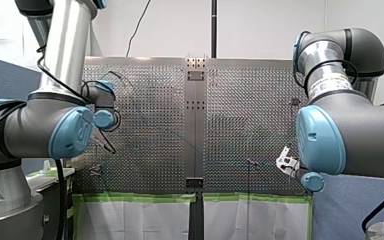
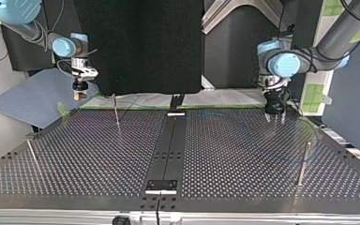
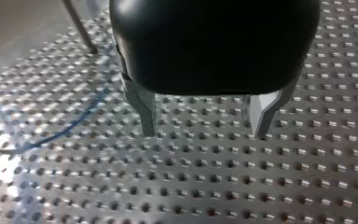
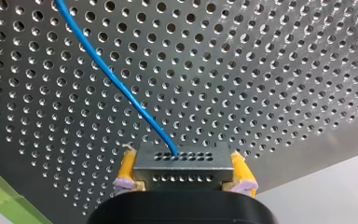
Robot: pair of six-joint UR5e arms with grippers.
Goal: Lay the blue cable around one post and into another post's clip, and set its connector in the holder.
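My right gripper (image 4: 182, 184) is shut on the grey connector (image 4: 182, 165), its yellow pads pressed on the block's two sides. The blue cable (image 4: 116, 79) runs out of the connector's face, away over the perforated table. In the top view my right gripper (image 2: 78, 92) hangs above the table's far left corner, beyond its edge. My left gripper (image 3: 204, 126) stands open just above the plate, nothing between its metal fingers (image 3: 147, 114). The blue cable (image 3: 70, 128) curves beside it. In the top view my left gripper (image 2: 275, 115) is at the far right, and the cable (image 2: 243, 123) shows faintly.
Thin upright posts stand on the table: one (image 2: 116, 111) at the far left, one (image 2: 33, 157) at the near left, one (image 2: 303, 163) at the near right. A small bracket (image 2: 161, 186) sits on the centre strip near the front edge, another (image 2: 176, 113) at the far edge.
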